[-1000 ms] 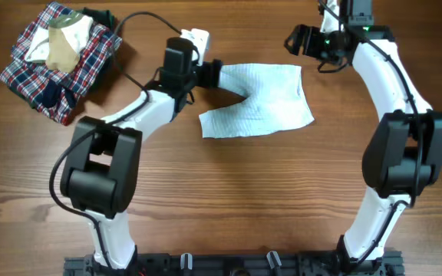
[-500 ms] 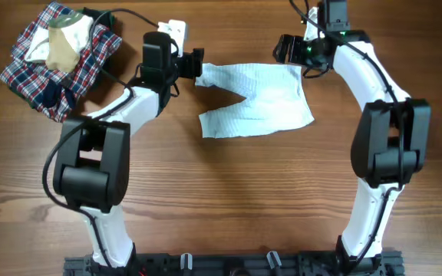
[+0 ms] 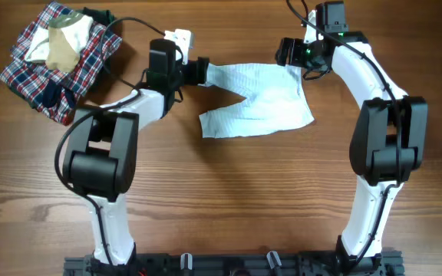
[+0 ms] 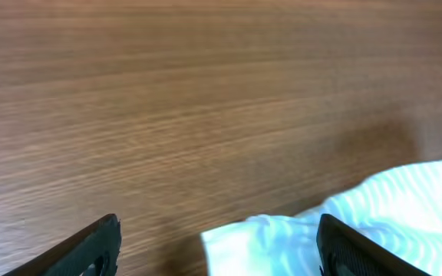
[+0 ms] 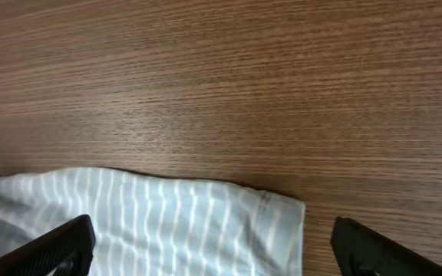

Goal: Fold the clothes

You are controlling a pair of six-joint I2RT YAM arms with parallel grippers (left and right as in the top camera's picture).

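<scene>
Heap of plaid lies far left (not the job). The left gripper hangs open, empty, at the garment's top-left corner; the cloth lies rumpled mid-table. At its top-right corner the right gripper hovers, jaws wide, empty. Corner pickup seems in hand: both must lower and pinch.

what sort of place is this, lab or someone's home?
Probably a lab bench rig, not a home: left arm and right arm on a rail at a wood table's edge, a striped garment spread between them, a clothes pile aside.
</scene>
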